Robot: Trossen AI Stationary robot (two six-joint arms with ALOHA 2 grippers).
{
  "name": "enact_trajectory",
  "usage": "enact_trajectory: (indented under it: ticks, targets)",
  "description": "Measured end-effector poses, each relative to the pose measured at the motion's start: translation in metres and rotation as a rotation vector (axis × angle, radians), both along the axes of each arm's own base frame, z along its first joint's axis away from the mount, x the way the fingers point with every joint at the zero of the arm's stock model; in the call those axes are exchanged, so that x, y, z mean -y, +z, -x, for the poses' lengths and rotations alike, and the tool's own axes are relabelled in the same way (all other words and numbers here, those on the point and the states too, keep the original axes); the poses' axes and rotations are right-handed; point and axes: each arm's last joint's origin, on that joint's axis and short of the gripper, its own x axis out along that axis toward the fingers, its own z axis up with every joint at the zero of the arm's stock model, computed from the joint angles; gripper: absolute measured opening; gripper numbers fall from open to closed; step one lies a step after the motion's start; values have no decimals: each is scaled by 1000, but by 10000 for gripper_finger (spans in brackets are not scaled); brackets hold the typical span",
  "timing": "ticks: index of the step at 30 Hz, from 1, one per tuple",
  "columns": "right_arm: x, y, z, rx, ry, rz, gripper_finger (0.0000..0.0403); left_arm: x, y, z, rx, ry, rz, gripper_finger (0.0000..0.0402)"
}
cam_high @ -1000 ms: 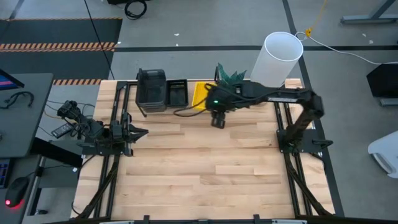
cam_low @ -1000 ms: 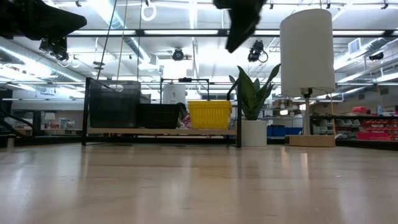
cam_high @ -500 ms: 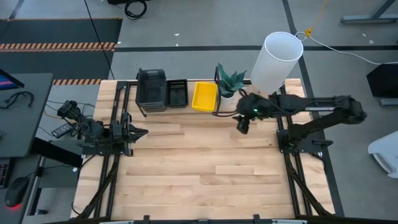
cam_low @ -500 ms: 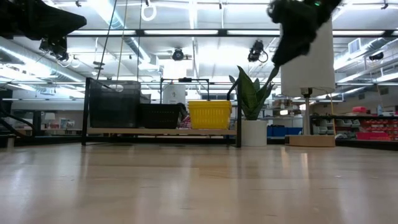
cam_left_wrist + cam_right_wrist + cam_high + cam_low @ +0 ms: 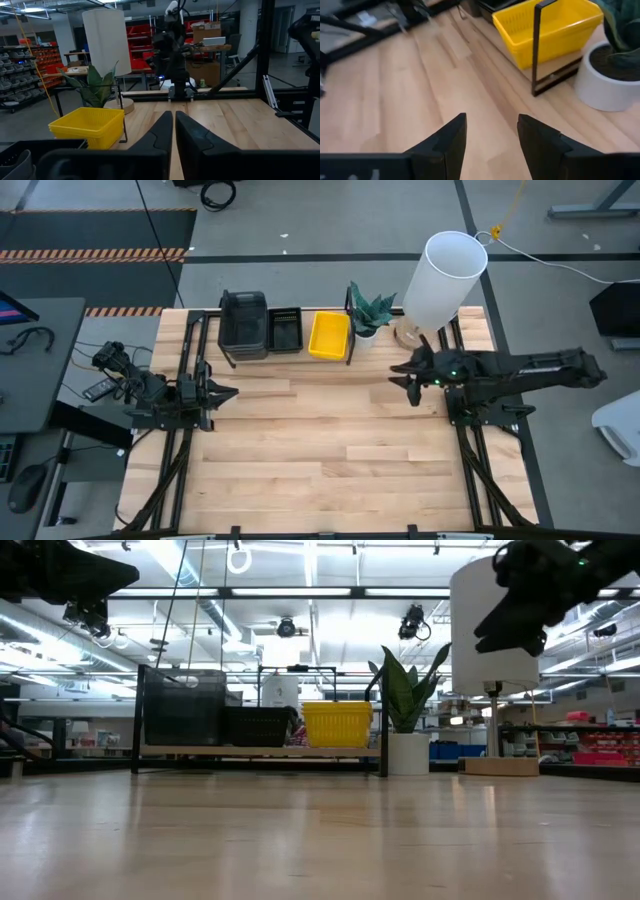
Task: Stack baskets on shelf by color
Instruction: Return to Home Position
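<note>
1. The right gripper [image 5: 402, 372] hung above the table [image 5: 330, 450] at centre right of the high view. Its fingers were apart with nothing between them. It was near the white lamp [image 5: 443, 275] and the potted plant [image 5: 370, 310]. Judged from the task, only the move back to rest remained. A swing toward the top of the frame could clip the lamp's base or the pot.
2. The yellow baskets [image 5: 329, 335] sat at the right end of the shelf [image 5: 200, 751], just beside the black wire end frame. That end lay nearest the right arm, so a low or wide elbow sweep could knock the frame and shift the stack.
3. From the low view I could not tell whether the yellow baskets were fully nested. If not, a jolt to the shelf might tip the upper one.
4. The dark grey baskets [image 5: 243, 320] and the black slatted basket [image 5: 285, 328] stood further left on the shelf. They were well apart from the right arm and looked safe.
5. The left gripper [image 5: 225, 391] waited at middle left with its fingers together, too far off to collide.
</note>
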Motion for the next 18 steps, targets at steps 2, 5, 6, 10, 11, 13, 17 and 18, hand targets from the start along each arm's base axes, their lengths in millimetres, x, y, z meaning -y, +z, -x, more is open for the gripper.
enact_trajectory:
  ticks: [2,5,6,10,11,13,17,18]
  targets:
    - [-2,-5,6,45,5,-9,181,0,0,0,0,0,0,25]
    - [-6,-13,14,99,12,-17,181,0,0,0,0,0,0,23]
    - [-7,-16,17,115,13,-21,180,0,0,0,0,0,0,24]
    - [-10,-28,26,165,17,-37,180,0,0,0,0,0,0,30]
    - [-11,-31,27,179,16,-41,180,0,0,0,0,0,0,32]
    - [-13,-37,30,209,21,-47,180,0,0,0,0,0,0,34]
    - [-16,-49,33,267,36,-47,180,0,0,0,0,0,0,36]
    - [-17,-53,33,278,38,-46,180,0,0,0,0,0,0,35]
